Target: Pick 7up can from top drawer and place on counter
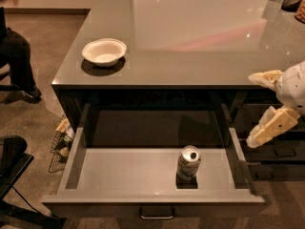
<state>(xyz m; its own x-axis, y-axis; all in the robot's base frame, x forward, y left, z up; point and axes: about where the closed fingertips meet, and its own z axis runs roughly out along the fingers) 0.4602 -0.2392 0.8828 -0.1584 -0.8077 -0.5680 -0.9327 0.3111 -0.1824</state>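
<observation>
The 7up can [188, 162] stands upright on the floor of the open top drawer [124, 171], right of the middle, silvery top with pull tab facing up. My gripper [255, 109] is at the right edge of the view, beside the drawer's right side and just below the counter's front edge. It is above and to the right of the can and apart from it. Its two pale fingers [271, 127] are spread and hold nothing. The counter [190, 42] is a large glossy grey-green surface behind the drawer.
A white bowl [104, 51] sits on the counter's left part. Dark narrower drawers with handles [285, 152] are to the right, behind the gripper. A wire basket [62, 144] and a chair base [14, 175] are on the floor at the left. A seated person's leg [16, 61] is at the far left.
</observation>
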